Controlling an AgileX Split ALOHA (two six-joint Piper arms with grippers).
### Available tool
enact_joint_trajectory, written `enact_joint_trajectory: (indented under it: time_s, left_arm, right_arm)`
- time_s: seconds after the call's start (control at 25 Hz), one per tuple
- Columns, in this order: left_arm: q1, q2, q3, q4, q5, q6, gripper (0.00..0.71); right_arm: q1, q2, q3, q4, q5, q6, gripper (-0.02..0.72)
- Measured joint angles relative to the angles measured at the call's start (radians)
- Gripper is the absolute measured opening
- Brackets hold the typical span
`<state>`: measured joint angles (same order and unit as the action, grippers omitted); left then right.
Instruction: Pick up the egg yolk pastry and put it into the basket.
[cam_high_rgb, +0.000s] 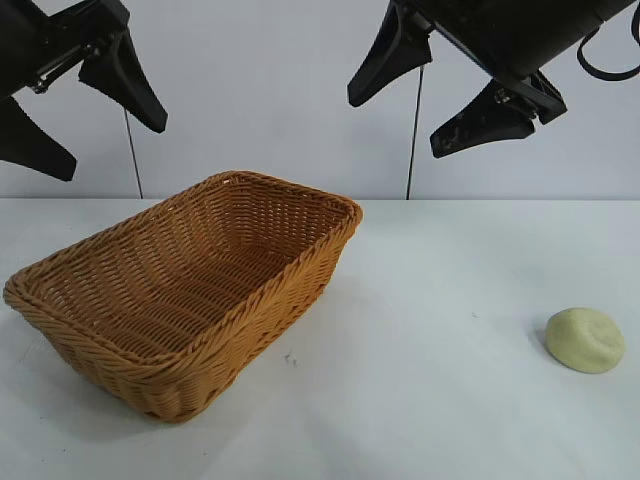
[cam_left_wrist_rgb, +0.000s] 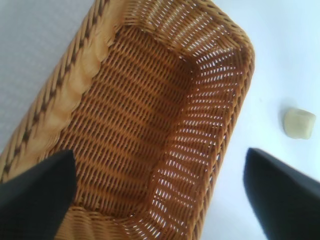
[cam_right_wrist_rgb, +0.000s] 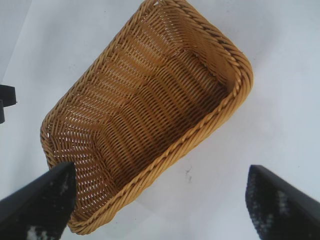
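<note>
Left gripper (cam_high_rgb: 70, 120) is raised high above the table's left edge, fingers spread. Right gripper (cam_high_rgb: 430, 105) is raised right of centre, fingers spread.

Each black claw (cam_high_rgb: 445, 95) has wedge-shaped fingers; a black cable loops beside one.

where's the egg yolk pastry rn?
In the exterior view the egg yolk pastry sits on the white table at the far right, well apart from the basket, below the raised, open right gripper.

Orange-brown woven basket (cam_high_rgb: 190, 290) with a braided rim, pale yellow-cream pastry (cam_high_rgb: 585, 340), white table (cam_high_rgb: 430, 400), and black grippers up top.
</note>
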<state>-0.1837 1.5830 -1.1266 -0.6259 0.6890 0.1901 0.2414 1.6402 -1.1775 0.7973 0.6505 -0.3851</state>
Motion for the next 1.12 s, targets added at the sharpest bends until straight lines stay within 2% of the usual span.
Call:
enact_joint_trajectory:
  time_s: [0.92, 1.12]
  left_arm:
    - [0.000, 0.000, 0.000, 0.000, 0.000, 0.001, 0.696]
    - [0.000, 0.000, 0.000, 0.000, 0.000, 0.001, 0.696]
  right_arm:
    - [0.000, 0.000, 0.000, 0.000, -0.007, 0.000, 0.632]
    - [0.000, 0.000, 0.000, 0.000, -0.034, 0.000, 0.632]
